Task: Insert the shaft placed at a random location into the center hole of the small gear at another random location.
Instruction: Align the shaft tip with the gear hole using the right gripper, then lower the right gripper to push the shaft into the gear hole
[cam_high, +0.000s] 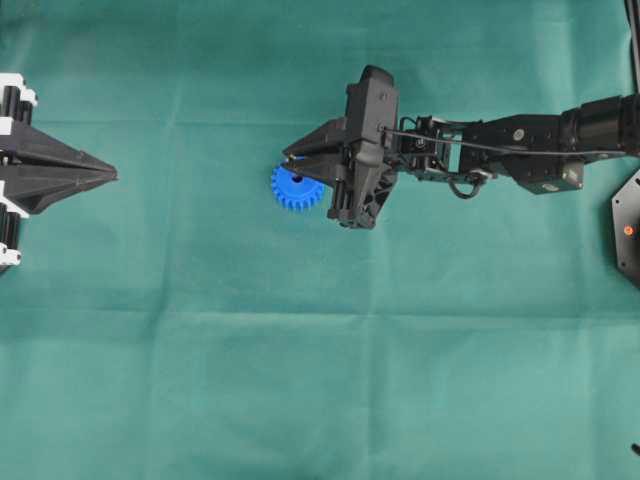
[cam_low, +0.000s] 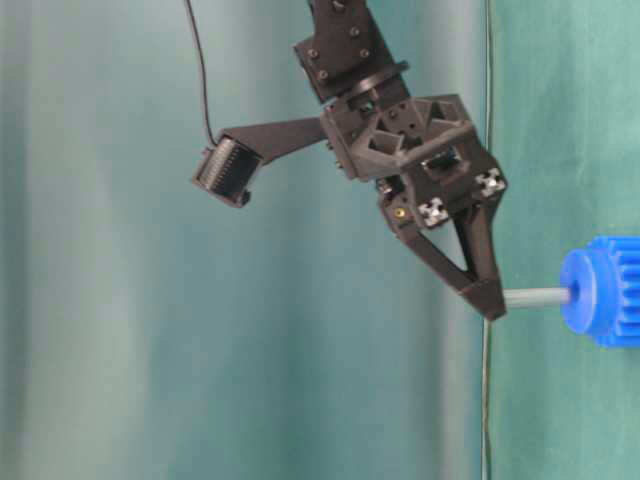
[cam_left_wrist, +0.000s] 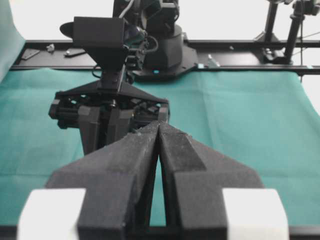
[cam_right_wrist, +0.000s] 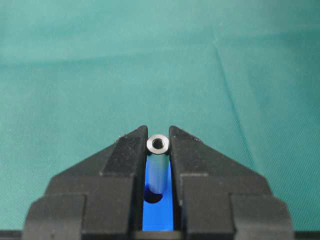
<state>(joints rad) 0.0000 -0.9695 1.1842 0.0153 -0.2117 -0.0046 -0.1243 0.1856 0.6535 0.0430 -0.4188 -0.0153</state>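
Observation:
The blue small gear (cam_high: 293, 190) lies flat on the green cloth near the middle. My right gripper (cam_high: 291, 158) stands over it, shut on the silver shaft (cam_right_wrist: 158, 167). The shaft is held between the fingertips with its shiny ringed end toward the camera. Its far end meets the dark center hole (cam_right_wrist: 154, 196) in the gear's blue face (cam_right_wrist: 159, 217). In the table-level view the shaft (cam_low: 535, 297) spans from the gripper (cam_low: 490, 303) to the gear's hub (cam_low: 580, 292). My left gripper (cam_high: 110, 177) is shut and empty at the far left, and also shows in its wrist view (cam_left_wrist: 158, 126).
Green cloth (cam_high: 320, 380) covers the whole table. A dark fixture (cam_high: 627, 230) with a red light sits at the right edge. The right arm (cam_left_wrist: 110, 115) shows in the upper left of my left gripper's view.

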